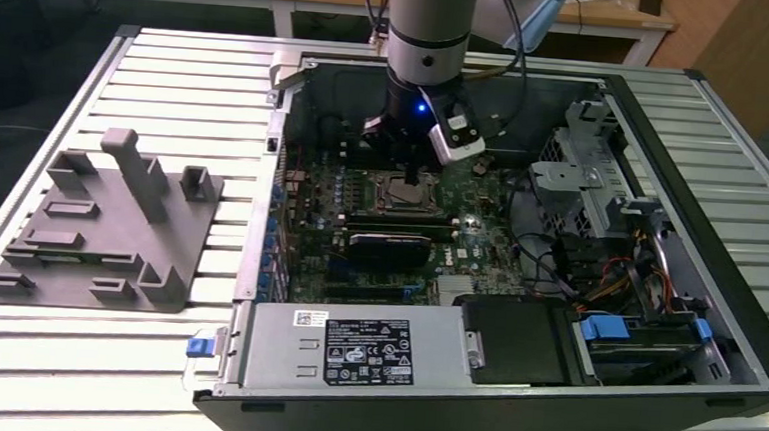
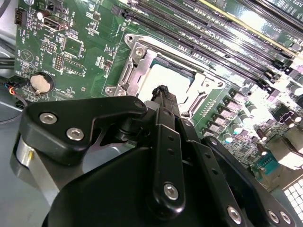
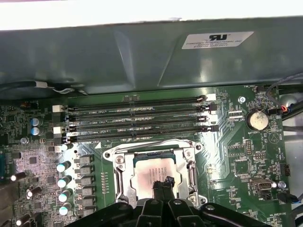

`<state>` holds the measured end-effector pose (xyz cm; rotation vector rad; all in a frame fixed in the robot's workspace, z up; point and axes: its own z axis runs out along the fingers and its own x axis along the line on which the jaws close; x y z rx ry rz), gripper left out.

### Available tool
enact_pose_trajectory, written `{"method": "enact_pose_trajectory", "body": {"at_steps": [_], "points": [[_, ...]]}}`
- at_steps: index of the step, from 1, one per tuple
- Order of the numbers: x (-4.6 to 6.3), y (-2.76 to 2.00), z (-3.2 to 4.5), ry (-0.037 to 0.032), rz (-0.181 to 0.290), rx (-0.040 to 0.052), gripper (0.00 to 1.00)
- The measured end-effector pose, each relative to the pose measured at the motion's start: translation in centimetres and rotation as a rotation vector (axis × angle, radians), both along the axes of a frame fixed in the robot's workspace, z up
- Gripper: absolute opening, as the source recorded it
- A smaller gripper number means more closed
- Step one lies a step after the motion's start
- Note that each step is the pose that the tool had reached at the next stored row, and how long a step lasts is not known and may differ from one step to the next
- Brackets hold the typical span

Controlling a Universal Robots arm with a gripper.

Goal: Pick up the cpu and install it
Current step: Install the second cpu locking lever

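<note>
Gripper [image 3: 161, 185] hovers low over cpu [image 3: 150, 171] lying in socket frame [image 3: 121, 176] on motherboard [image 3: 241, 156]; fingers pinched together, holding nothing. Chip likely light, stiff, slick-topped, fragile underneath: grip by edges.

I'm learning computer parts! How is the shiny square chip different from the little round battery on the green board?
The cpu is square and flat grey; the coin battery is round. The cpu sits inside a metal socket frame, just beneath the claw; the battery sits apart near the board's edge. The cpu looks larger. Both are silvery and lie flat on the motherboard.
</note>
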<state>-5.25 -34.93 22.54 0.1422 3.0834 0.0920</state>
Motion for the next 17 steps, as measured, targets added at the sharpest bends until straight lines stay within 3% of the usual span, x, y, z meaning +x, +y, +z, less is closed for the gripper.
{"method": "enact_pose_trajectory", "body": {"at_steps": [12,17], "points": [[0.0,0.0,0.04,0.0002,0.0,-0.0009,0.11],[0.0,0.0,0.88,0.0,0.0,-0.0007,0.11]]}}
